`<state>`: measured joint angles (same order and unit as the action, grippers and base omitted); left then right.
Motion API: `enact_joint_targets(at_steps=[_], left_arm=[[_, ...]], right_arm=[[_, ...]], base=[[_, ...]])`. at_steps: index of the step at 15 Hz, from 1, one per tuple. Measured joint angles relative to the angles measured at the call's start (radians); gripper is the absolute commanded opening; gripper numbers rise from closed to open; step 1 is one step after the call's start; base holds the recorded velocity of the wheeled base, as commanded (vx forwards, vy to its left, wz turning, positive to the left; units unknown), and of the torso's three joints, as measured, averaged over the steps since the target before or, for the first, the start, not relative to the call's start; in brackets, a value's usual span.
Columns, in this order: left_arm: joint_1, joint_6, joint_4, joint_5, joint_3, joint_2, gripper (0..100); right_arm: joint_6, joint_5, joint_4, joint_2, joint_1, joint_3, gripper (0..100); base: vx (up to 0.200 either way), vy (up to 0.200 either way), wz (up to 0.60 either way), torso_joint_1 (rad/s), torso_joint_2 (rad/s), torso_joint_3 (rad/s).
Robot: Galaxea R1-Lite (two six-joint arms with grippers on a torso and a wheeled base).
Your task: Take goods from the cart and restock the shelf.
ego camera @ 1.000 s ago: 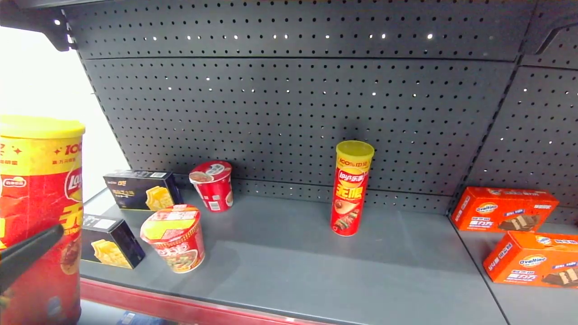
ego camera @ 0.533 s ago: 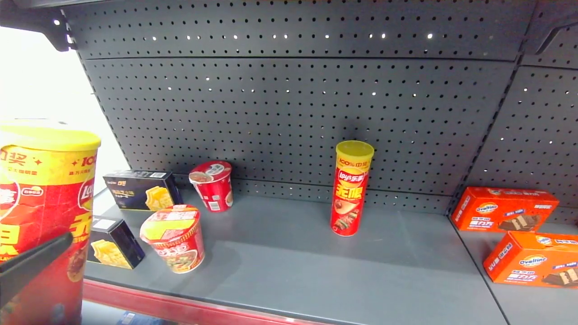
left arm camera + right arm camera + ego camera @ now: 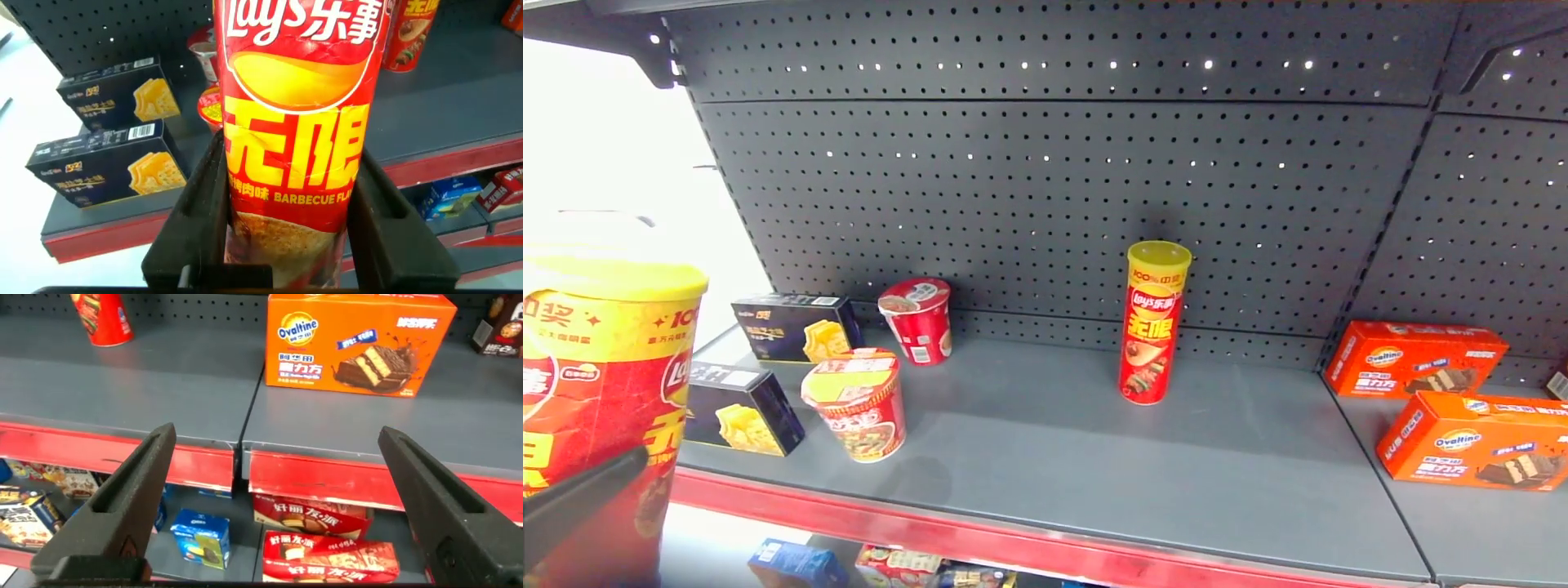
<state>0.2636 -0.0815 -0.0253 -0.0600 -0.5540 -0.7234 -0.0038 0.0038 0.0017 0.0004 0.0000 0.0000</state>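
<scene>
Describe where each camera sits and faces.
Left wrist: on left arm, looking along the left gripper, shut on the held can, toward black boxes.
Head: high, looking forward-down at the shelf; one left gripper finger shows.
Right wrist: on right arm, looking past the open right gripper at an orange box.
Shared: head and left wrist show the held can.

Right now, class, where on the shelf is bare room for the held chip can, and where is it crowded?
Bare: between the front noodle cup and the standing chip can; between that can and the orange boxes. Crowded: left end, dark boxes and rear red cup.
</scene>
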Motion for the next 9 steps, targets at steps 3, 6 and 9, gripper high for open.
enact_joint_targets(at_steps=[3,6,9], left_arm=[[0.0,0.002,-0.002,0.0,0.003,0.003,0],[-0.006,0.013,-0.038,0.002,-0.003,0.002,0],[-0.016,0.014,-0.091,0.023,-0.006,0.003,0]], right_arm=[[0.0,0.0,0.0,0.0,0.0,0.0,100],[0.0,0.0,0.001,0.0,0.0,0.0,100],[-0.001,0.001,0.0,0.0,0.0,0.0,100]], base=[[0.0,0.0,-0.2,0.001,0.0,0.001],[0.0,0.0,0.0,0.0,0.0,0.0],[0.0,0.0,0.0,0.0,0.0,0.0]])
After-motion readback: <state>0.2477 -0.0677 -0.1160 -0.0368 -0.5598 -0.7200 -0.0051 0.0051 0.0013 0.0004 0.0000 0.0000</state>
